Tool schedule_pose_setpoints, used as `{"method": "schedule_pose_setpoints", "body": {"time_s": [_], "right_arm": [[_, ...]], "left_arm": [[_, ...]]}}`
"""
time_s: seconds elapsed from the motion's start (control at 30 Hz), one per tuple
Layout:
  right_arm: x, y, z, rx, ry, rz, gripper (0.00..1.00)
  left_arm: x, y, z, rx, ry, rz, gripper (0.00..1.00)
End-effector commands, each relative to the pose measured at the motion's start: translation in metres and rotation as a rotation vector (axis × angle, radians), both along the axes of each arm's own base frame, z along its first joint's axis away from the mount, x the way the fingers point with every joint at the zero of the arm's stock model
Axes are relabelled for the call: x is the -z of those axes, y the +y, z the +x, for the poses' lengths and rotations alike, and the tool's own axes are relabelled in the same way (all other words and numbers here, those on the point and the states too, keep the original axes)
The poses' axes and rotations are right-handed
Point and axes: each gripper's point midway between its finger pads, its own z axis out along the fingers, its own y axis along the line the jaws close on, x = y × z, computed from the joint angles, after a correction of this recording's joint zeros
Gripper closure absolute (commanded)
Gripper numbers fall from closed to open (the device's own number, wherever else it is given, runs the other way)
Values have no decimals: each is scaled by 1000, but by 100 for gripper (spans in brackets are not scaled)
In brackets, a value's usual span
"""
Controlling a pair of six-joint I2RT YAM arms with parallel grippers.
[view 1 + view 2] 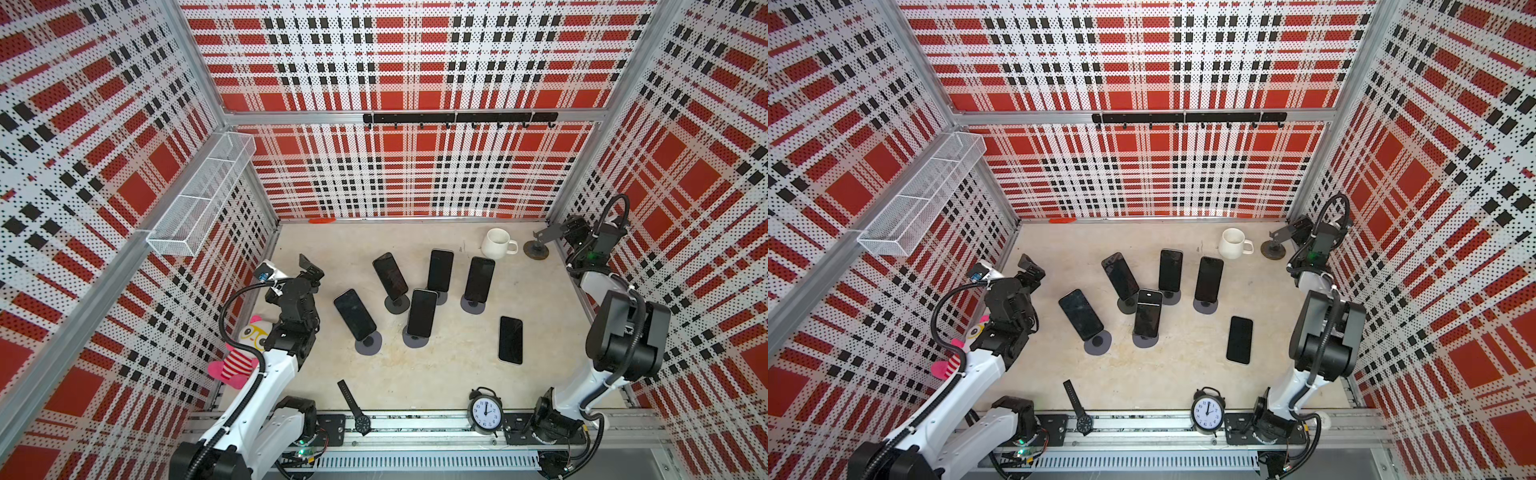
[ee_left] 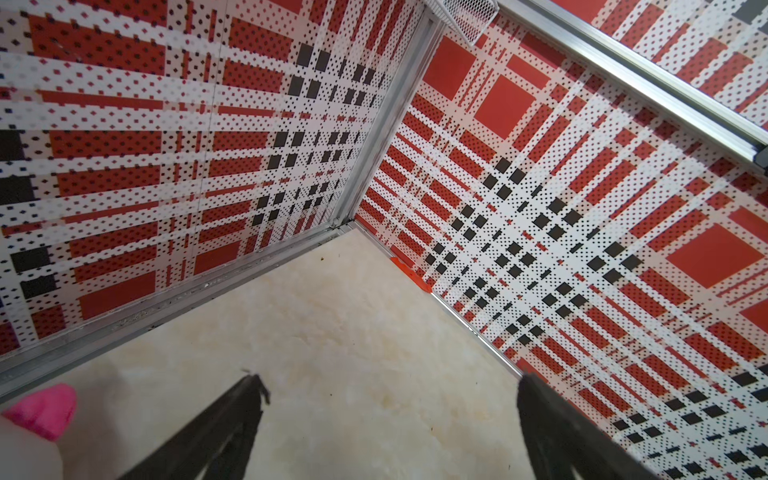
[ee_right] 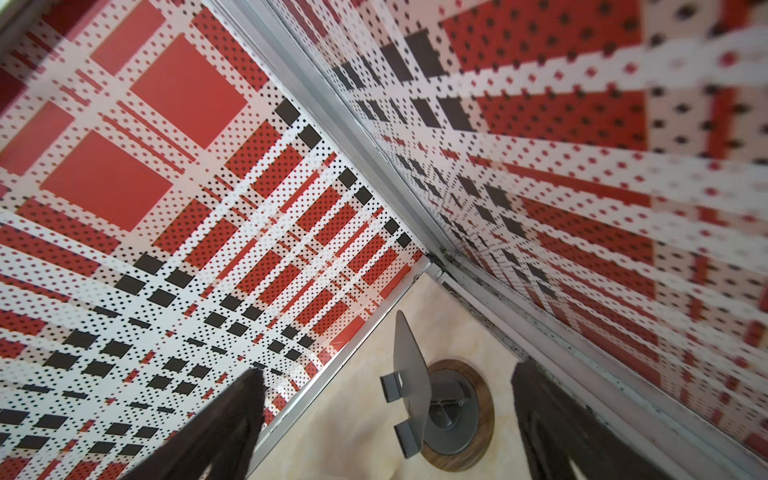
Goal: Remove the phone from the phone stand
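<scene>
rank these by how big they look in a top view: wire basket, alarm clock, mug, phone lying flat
1. basket
2. clock, though it sits nearer the camera
3. flat phone
4. mug

This is a robotics lab test cell, not a lived-in room. Perforated panels (image 1: pixel 415 62) printed in red, black and white plaid close three sides, held in an aluminium frame (image 1: pixel 291 119). A left arm (image 1: pixel 270 370) and a right arm (image 1: pixel 582 386) are bolted to a rail (image 1: pixel 415 422) along the beige worktop (image 1: pixel 436 374), above a slotted cable duct (image 1: pixel 415 461). Unrelated props share the worktop: phones (image 1: pixel 421 312) on phone stands (image 1: pixel 472 306), an alarm clock (image 1: pixel 485 411), a mug (image 1: pixel 496 243) and a plush toy (image 1: pixel 239 357).
</scene>
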Motion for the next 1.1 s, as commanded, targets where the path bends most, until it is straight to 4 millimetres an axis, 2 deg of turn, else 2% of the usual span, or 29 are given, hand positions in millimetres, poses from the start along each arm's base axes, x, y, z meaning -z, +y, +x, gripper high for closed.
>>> {"method": "schedule_pose_setpoints", "body": {"time_s": [0.0, 0.17, 0.2, 0.43, 0.6, 0.8, 1.07], "right_arm": [[-18, 2, -17, 23, -43, -38, 5], [-16, 16, -45, 16, -58, -39, 6], [-17, 21, -50, 8, -59, -49, 6], [-27, 67, -70, -54, -22, -139, 6], [-37, 111, -82, -146, -42, -178, 6], [-43, 172, -78, -379, 4, -217, 6], [-52, 252, -89, -612, 58, -332, 6]], "left_arm": [[-20, -6, 6, -11, -40, -8, 2], [-24, -13, 15, -14, -30, -3, 2], [-25, -29, 18, 37, -28, -2, 2], [-16, -62, 27, 125, 45, 52, 2], [-18, -87, 31, 183, 79, 69, 2], [-27, -113, 28, 246, 72, 88, 2], [-33, -136, 30, 361, 116, 115, 2]]}}
